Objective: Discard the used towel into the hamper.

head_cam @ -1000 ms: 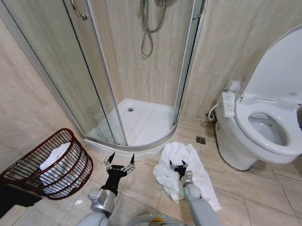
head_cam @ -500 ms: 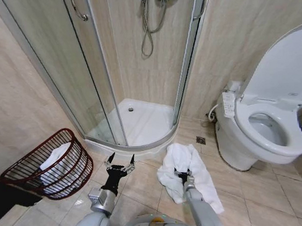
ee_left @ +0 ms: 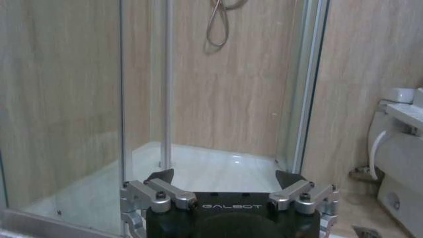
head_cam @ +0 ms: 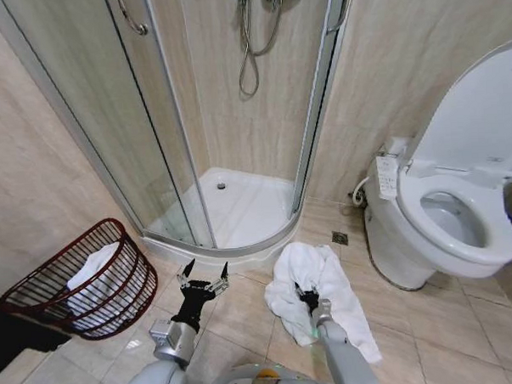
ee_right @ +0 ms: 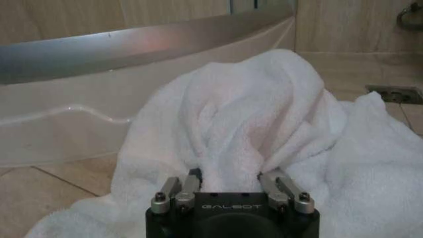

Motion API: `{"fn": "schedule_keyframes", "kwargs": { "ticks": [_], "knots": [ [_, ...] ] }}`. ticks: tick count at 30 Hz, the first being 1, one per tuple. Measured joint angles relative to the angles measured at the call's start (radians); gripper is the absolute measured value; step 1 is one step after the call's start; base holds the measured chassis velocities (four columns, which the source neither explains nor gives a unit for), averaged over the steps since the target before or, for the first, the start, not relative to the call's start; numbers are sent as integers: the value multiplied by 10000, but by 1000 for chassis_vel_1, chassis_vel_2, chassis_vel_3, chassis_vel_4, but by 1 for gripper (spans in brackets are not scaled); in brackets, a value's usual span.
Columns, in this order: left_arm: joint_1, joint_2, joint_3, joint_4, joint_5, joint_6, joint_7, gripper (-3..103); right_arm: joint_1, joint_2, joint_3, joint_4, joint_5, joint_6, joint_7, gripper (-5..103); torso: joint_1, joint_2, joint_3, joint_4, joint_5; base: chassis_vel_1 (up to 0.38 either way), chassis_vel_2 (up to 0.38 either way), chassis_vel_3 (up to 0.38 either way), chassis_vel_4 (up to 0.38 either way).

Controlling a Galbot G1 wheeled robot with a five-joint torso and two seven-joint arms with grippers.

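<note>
- A tiled bathroom: beige floor tiles, a glass corner shower [head_cam: 231, 202] with a white tray at the back, and a toilet [head_cam: 448, 222] with its lid up to the shower's right.
- The right gripper [head_cam: 306, 298] is low over the floor in front of the shower's curved threshold, its fingers [ee_right: 191, 179] still partly open and closing on a raised fold of the white towel [head_cam: 315, 283]; in the right wrist view the cloth bunches up between both fingertips and rises in a peak just beyond them.
- The rest of the towel lies crumpled on the tiles around the gripper, between the shower threshold and the toilet base, near the floor drain [head_cam: 340, 238].
- The left gripper [head_cam: 203, 272] is held above the floor in front of the shower door, fingers spread wide and holding nothing; in the left wrist view both fingertips frame the shower tray.
- The hamper [head_cam: 81, 280], a dark red wire basket, leans against the wall to the left of the shower, with white cloth already inside it, well apart from the towel.
- Compared with half a second ago, the towel's gathered peak has drawn slightly tighter around the right gripper; the left gripper and hamper are unchanged.
</note>
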Motion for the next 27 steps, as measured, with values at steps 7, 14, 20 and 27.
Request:
{"fn": "schedule_keyframes", "kwargs": {
  "ticks": [7, 14, 20, 27],
  "knots": [
    [0, 0, 0, 0, 0, 0, 0, 100, 29, -10, 349, -390, -414, 607, -426, 21, 0, 3, 1, 0, -1, 0, 0, 0, 0],
    [0, 0, 0, 0, 0, 0, 0, 100, 227, 71, 492, -896, -1180, 2039, -360, 21, 1, 3, 2, 0, -1, 0, 0, 0, 0],
    [0, 0, 0, 0, 0, 0, 0, 100, 475, 129, 584, -1392, -1732, 2933, 18, 21, 1, 3, 3, 0, -1, 0, 0, 0, 0],
    [-1, 0, 0, 0, 0, 0, 0, 100, 244, 137, 574, -505, -1751, 2962, -200, 21, 2, 4, 3, -1, -1, 0, 0, 0, 0]
  ]
}}
